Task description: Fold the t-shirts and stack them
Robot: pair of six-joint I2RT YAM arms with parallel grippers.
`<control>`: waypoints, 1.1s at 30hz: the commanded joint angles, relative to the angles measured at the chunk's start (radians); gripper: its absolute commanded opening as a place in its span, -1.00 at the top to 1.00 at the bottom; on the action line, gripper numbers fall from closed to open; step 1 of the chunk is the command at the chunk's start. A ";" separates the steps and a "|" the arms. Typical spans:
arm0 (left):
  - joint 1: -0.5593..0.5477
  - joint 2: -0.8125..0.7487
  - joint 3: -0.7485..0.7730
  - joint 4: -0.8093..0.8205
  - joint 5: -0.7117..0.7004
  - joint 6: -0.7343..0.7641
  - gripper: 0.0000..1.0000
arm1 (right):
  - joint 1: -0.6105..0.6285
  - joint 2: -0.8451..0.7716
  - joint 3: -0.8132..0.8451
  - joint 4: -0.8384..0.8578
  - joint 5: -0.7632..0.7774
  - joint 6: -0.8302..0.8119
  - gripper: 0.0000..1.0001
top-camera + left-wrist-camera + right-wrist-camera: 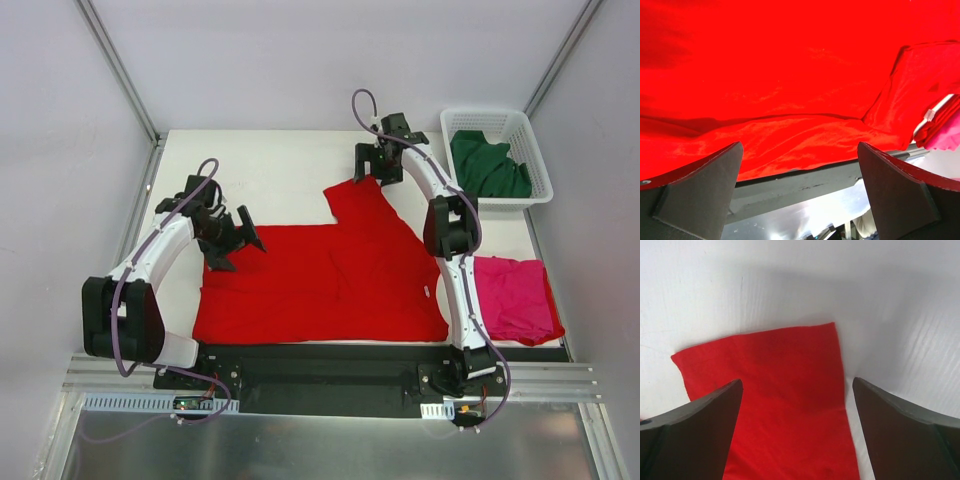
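Observation:
A bright red t-shirt (320, 285) lies spread flat across the middle of the table, one sleeve (358, 200) reaching toward the back. My left gripper (236, 243) hovers open at the shirt's left edge; in the left wrist view red cloth (790, 90) fills the frame beyond the spread gripper (799, 146), nothing held. My right gripper (378, 174) is open over the sleeve's end; the right wrist view shows the sleeve (780, 390) below the empty gripper (796, 381). A magenta-pink t-shirt (512, 296) lies folded at the right. A dark green t-shirt (488, 166) sits crumpled in the basket.
The white lattice basket (537, 152) stands at the back right corner. A black strip and metal rail (330, 365) run along the near edge by the arm bases. Grey walls close in the table on three sides.

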State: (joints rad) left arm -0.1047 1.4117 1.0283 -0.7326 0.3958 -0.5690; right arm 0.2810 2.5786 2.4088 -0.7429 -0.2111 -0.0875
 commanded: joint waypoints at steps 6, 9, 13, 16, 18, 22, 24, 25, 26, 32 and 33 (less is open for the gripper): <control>0.000 -0.045 -0.045 0.013 0.038 -0.020 -0.98 | -0.031 0.020 0.072 0.062 0.004 0.003 -0.93; 0.000 -0.040 -0.042 0.016 0.037 -0.023 -0.99 | -0.031 0.025 0.059 0.056 -0.010 0.006 -0.96; 0.000 -0.023 -0.030 0.021 0.037 -0.028 -0.99 | -0.023 0.023 0.035 0.051 -0.028 0.005 -0.97; 0.000 -0.016 -0.022 0.024 0.037 -0.031 -0.99 | -0.019 0.032 0.032 0.053 -0.039 0.011 -0.97; 0.000 -0.014 -0.020 0.025 0.037 -0.032 -0.99 | -0.017 0.034 0.033 0.057 -0.048 0.015 -0.97; 0.000 -0.016 -0.027 0.027 0.035 -0.034 -0.98 | -0.016 0.041 0.038 0.066 -0.059 0.025 -0.97; 0.000 -0.016 -0.031 0.027 0.034 -0.034 -0.99 | -0.011 0.046 0.039 0.070 -0.065 0.031 -0.94; 0.000 -0.014 -0.030 0.027 0.032 -0.037 -0.99 | -0.009 0.046 0.036 0.070 -0.065 0.031 -0.93; 0.000 -0.014 -0.031 0.027 0.034 -0.035 -0.99 | -0.009 0.048 0.039 0.071 -0.068 0.035 -0.87; 0.000 -0.010 -0.022 0.030 0.035 -0.046 -0.99 | -0.003 0.037 0.029 0.028 -0.007 0.009 -0.54; 0.000 -0.010 -0.019 0.030 0.037 -0.049 -0.99 | -0.003 0.034 0.023 0.025 0.007 -0.001 -0.54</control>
State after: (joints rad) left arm -0.1047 1.4010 0.9878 -0.7109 0.4122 -0.5930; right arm 0.2646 2.6133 2.4329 -0.6716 -0.2462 -0.0647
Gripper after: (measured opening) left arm 0.993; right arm 0.778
